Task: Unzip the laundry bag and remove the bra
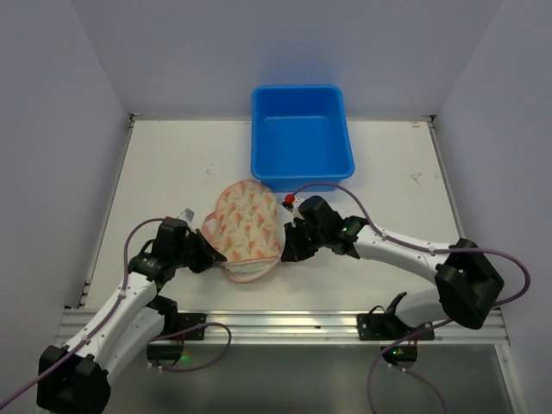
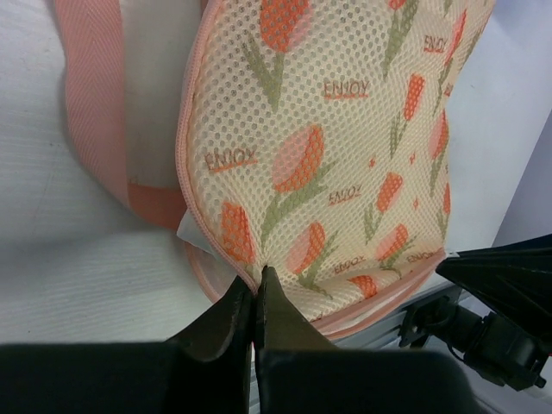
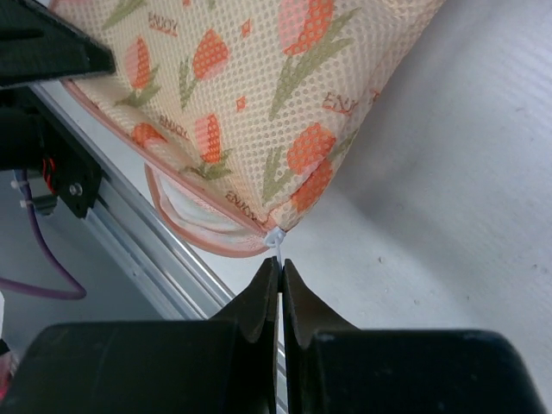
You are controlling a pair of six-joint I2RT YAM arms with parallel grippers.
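— What sits closest, at the bottom of the top view?
— A silver aluminium rail (image 1: 285,323) along the table's near edge. Both black-and-white arm bases are bolted to it, and purple cables (image 1: 203,358) loop off them.

— And just past that?
— The left gripper (image 1: 210,251) and the right gripper (image 1: 287,250) sit on either side of the cream mesh laundry bag (image 1: 246,226) with its orange tulip print and pink zip edging. The bag lies on the white table (image 1: 172,172) near the front edge, between the two.

— How do the fingers stand?
— In the left wrist view, the left gripper (image 2: 256,297) has its fingertips pressed together on the bag's pink edge. In the right wrist view, the right gripper (image 3: 281,276) is closed on a small white tab (image 3: 275,238) at the bag's corner.

— Is the bag open?
— A gap shows along its near edge, with white fabric (image 3: 194,211) inside. I cannot tell whether that is lining or the bra.

— The surface?
— Matte white, with a few faint scuff marks.

— Farther back?
— A rectangular blue plastic tub (image 1: 297,90) sits just beyond the bag, against the table's far edge. Plain pale lilac-grey walls (image 1: 285,43) close the table in on three sides.
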